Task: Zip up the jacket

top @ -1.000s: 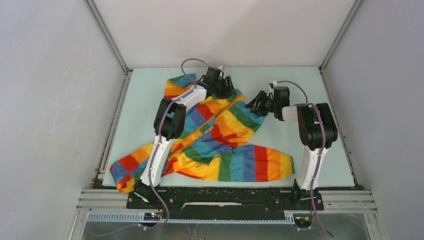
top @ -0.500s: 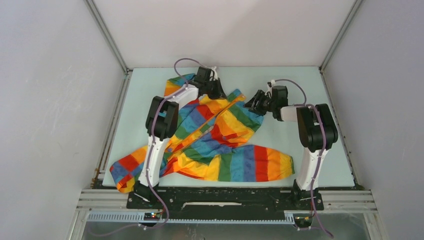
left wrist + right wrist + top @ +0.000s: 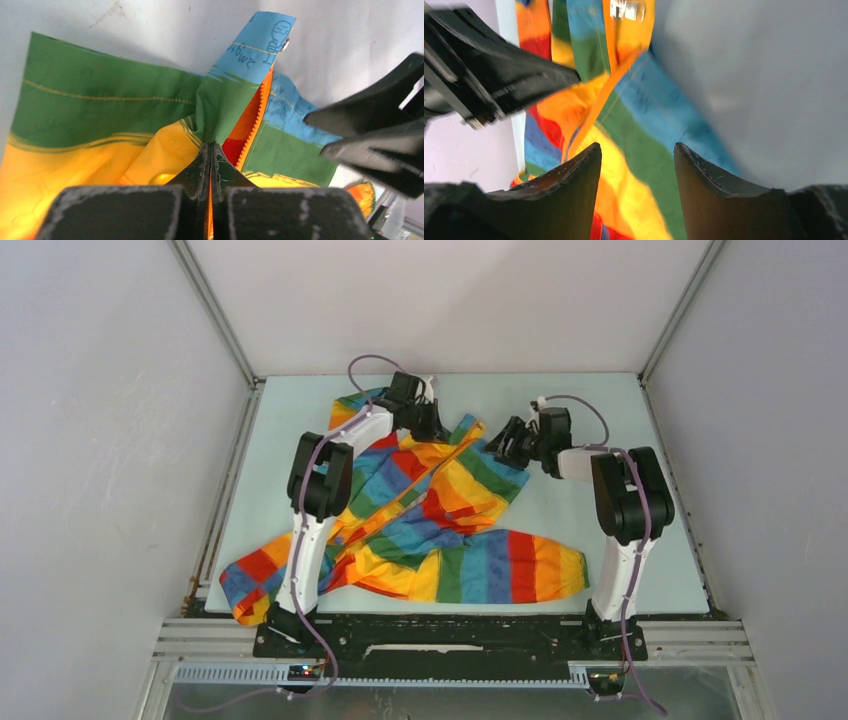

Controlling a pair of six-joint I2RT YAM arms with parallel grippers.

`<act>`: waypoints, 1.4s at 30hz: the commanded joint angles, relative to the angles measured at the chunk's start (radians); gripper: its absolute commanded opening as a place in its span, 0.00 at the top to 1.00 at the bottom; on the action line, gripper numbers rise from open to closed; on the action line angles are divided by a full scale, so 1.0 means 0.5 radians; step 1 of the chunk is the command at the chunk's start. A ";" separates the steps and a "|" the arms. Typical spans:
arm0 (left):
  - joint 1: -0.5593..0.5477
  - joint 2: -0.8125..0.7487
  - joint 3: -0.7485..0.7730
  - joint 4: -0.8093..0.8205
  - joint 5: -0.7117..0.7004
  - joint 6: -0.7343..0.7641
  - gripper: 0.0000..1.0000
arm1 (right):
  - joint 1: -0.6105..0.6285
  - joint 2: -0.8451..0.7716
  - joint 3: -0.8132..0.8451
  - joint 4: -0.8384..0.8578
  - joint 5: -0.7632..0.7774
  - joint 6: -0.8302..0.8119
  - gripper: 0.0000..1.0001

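Observation:
The rainbow-striped jacket [image 3: 430, 510] lies crumpled across the table, one sleeve stretched out at the front right. My left gripper [image 3: 428, 420] is at the jacket's far end, shut on a fold of fabric right beside the orange zipper strip [image 3: 256, 117]; orange cloth shows between its jaws [image 3: 210, 147]. The right gripper [image 3: 503, 442] hovers open over the jacket's far right corner, with green and yellow stripes [image 3: 639, 145] between its spread fingers and nothing gripped. A small metal zipper piece [image 3: 626, 10] sits at the fabric's tip.
The pale table [image 3: 620, 410] is enclosed by white walls with metal corner posts [image 3: 215, 320]. The two grippers are close together at the jacket's far edge; the right one shows in the left wrist view [image 3: 380, 135].
My left gripper has moved slightly left and closed on the jacket fabric by the zipper. The right gripper has edged left toward the jacket's corner and opened a little.

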 commanded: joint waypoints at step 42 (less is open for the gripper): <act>-0.026 -0.272 0.081 -0.458 -0.080 0.282 0.84 | 0.323 -1.077 -0.865 0.053 0.199 0.004 0.43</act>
